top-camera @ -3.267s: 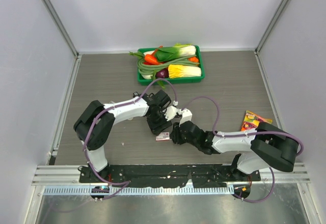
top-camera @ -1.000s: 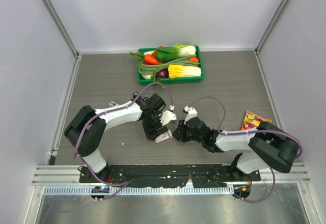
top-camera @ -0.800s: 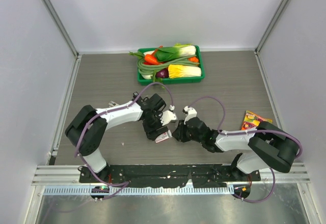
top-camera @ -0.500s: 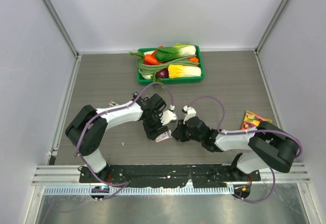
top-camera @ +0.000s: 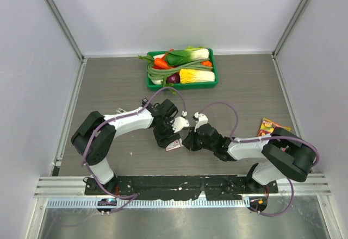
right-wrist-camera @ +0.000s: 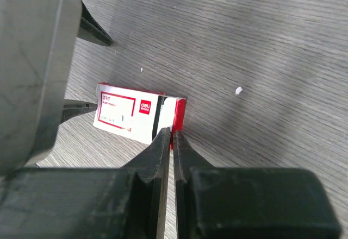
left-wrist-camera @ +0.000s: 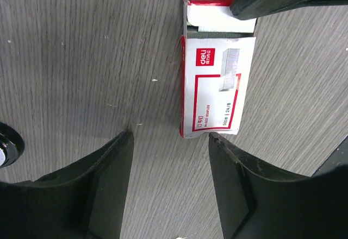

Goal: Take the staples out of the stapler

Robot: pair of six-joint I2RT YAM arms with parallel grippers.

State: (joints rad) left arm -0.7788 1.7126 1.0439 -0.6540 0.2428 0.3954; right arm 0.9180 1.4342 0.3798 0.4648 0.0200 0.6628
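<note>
A flat red-and-white staple box lies on the grey table between my two grippers. Its far end stands open, with a grey row showing inside. My left gripper is open just short of the box's near end, with one fingertip at its corner. My right gripper is shut on the box's red end flap. From above, the left gripper and right gripper meet over the box. The stapler is out of view. No loose staples show.
A green tray of vegetables stands at the back centre. A colourful packet lies near the right wall beside my right arm. Tiny pale specks dot the table. A black rounded object sits at the left wrist view's left edge.
My right gripper has closed its jaws onto the box's red end and edged slightly left. My left gripper has stayed open and nearly still.
</note>
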